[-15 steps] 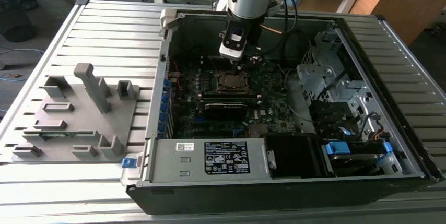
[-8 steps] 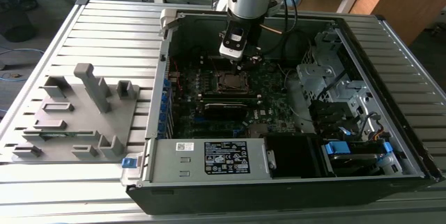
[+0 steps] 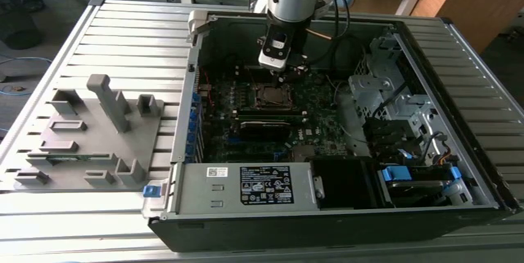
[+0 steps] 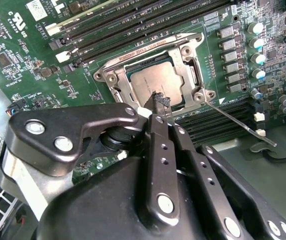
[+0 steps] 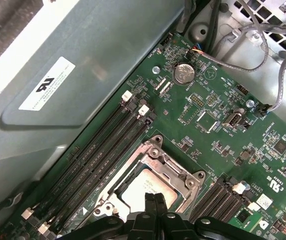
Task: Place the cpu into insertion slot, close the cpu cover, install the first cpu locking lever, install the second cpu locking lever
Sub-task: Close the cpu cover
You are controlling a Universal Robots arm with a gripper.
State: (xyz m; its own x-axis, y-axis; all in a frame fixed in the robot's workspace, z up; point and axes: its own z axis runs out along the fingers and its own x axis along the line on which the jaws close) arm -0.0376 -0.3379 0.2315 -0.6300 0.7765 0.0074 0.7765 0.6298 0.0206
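The cpu lies flat in the insertion slot on the motherboard, its dull silver top visible through the window of the cpu cover. The cover lies down over the chip. One thin locking lever sticks out loose from a socket corner. Another lever runs along the socket edge by the memory slots. My gripper is shut with nothing in it, its tips just above the chip's edge. In the first wrist view the gripper is over the cpu and cover.
Long black memory slots flank the socket. The case wall, cables and a drive cage hem in the board. A grey fixture tray lies on the slatted table at the exterior view's left.
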